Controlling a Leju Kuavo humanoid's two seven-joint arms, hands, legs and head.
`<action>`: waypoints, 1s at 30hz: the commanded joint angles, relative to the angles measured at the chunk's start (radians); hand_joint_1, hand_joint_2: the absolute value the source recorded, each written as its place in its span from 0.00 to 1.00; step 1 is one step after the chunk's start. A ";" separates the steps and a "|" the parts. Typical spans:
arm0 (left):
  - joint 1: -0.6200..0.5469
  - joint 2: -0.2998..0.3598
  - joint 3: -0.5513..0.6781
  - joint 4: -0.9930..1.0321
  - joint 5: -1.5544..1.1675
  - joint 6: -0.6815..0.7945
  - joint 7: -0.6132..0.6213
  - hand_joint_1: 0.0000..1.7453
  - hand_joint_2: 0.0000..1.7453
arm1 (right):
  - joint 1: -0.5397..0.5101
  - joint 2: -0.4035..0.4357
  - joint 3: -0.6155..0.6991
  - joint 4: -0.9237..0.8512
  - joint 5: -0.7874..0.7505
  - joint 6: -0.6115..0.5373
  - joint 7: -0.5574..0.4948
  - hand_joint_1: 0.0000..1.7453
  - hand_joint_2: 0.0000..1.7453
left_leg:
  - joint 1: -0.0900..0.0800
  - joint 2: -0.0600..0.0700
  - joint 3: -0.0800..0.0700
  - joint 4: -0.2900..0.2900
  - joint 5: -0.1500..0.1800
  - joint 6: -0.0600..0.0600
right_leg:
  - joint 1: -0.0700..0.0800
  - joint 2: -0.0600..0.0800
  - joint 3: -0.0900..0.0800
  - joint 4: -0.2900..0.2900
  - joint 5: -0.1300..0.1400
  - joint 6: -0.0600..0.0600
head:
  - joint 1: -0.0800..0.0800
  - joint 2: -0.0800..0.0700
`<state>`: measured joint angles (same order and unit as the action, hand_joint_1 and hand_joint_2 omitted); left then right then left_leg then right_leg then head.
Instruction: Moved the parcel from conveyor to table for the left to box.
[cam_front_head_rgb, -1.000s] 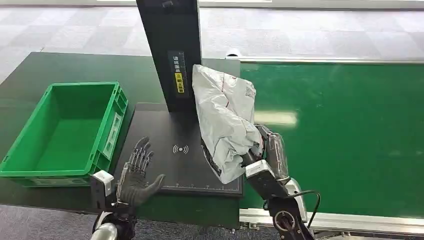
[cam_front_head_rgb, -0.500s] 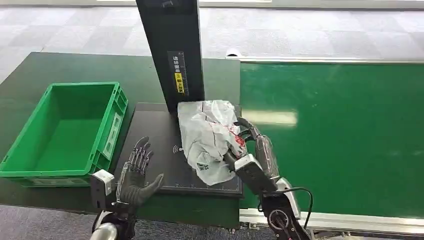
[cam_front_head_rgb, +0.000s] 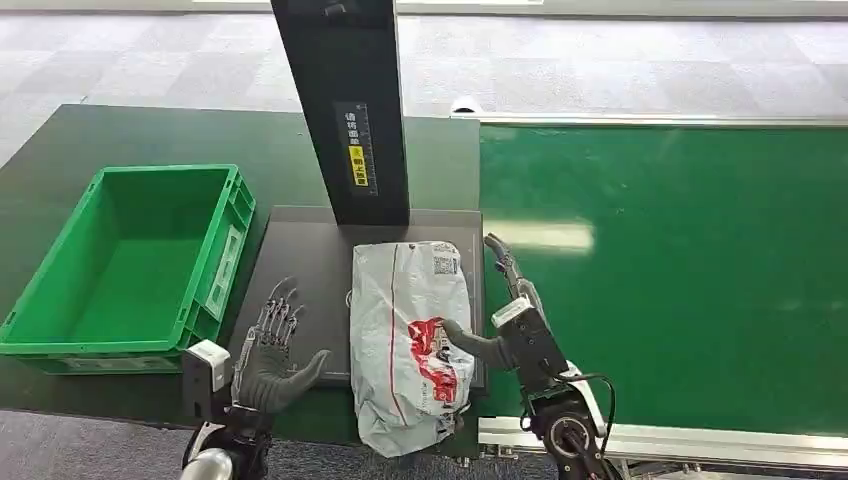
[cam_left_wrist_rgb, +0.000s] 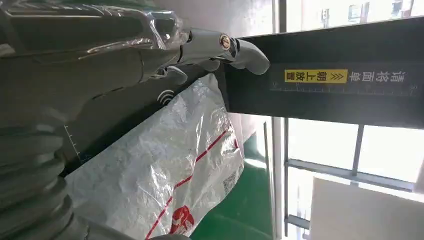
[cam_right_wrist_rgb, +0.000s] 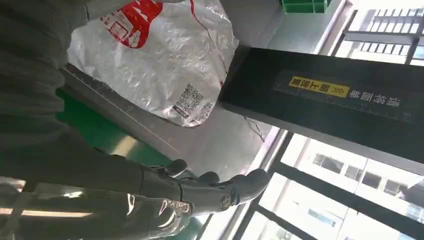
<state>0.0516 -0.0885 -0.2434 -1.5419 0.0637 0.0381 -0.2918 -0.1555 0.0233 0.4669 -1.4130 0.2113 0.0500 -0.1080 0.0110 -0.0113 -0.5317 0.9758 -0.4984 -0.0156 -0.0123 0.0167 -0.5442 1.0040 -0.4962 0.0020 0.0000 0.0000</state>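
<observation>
The parcel (cam_front_head_rgb: 412, 345), a crinkled white plastic bag with red print and a small label, lies flat on the black scanner plate (cam_front_head_rgb: 310, 260) on the tabletop (cam_front_head_rgb: 130, 135). Its near end hangs over the plate's front edge, and its far end, the one with the label, points toward the black upright post (cam_front_head_rgb: 345, 100) that rises from the back of the plate. In my left wrist view the parcel (cam_left_wrist_rgb: 165, 170) lies along the plate below the post's yellow sticker, and in my right wrist view its label (cam_right_wrist_rgb: 187, 102) faces up.

My right hand (cam_front_head_rgb: 495, 310) is beside the parcel's right edge, open. The thumb touches or nearly touches the bag near the red print, and the fingers stretch forward along the plate's right side, gripping nothing.

My left hand (cam_front_head_rgb: 272, 345) hovers open over the plate's front left corner, fingers spread, palm turned toward the parcel and apart from it.

The green box (cam_front_head_rgb: 215, 250) sits on the tabletop just left of the plate. The green conveyor (cam_front_head_rgb: 680, 260) runs along the right, beyond my right arm.
</observation>
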 joint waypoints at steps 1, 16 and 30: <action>0.006 0.010 -0.021 -0.012 -0.104 0.002 0.006 0.00 1.00 | 0.043 -0.014 -0.094 -0.031 -0.229 0.081 -0.083 0.00 1.00 | 0.000 -0.002 -0.001 0.000 0.001 0.001 | 0.001 -0.004 0.000 -0.001 0.000 0.000 | 0.000 0.000; -0.121 0.040 -0.252 0.123 -0.761 0.017 0.071 0.00 1.00 | 0.182 -0.007 -0.252 -0.276 -0.331 0.031 -0.220 0.00 1.00 | 0.000 -0.005 -0.003 0.001 0.002 0.001 | 0.001 -0.009 -0.001 -0.001 0.000 0.000 | 0.000 0.000; -0.295 -0.002 -0.427 0.377 -0.875 -0.071 0.110 0.00 1.00 | 0.222 0.016 -0.305 -0.324 -0.325 0.063 -0.232 0.00 1.00 | 0.000 -0.004 0.000 0.000 0.001 0.001 | 0.000 -0.007 0.001 -0.001 0.000 0.000 | 0.000 0.000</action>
<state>-0.1134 -0.0809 -0.5116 -1.3710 -0.7065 -0.0218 -0.2289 0.0461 0.0267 0.2170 -1.7090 -0.1156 0.0981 -0.3399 0.0108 -0.0121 -0.5311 0.9762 -0.4985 -0.0155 -0.0127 0.0152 -0.5440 1.0037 -0.4961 0.0021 0.0000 0.0000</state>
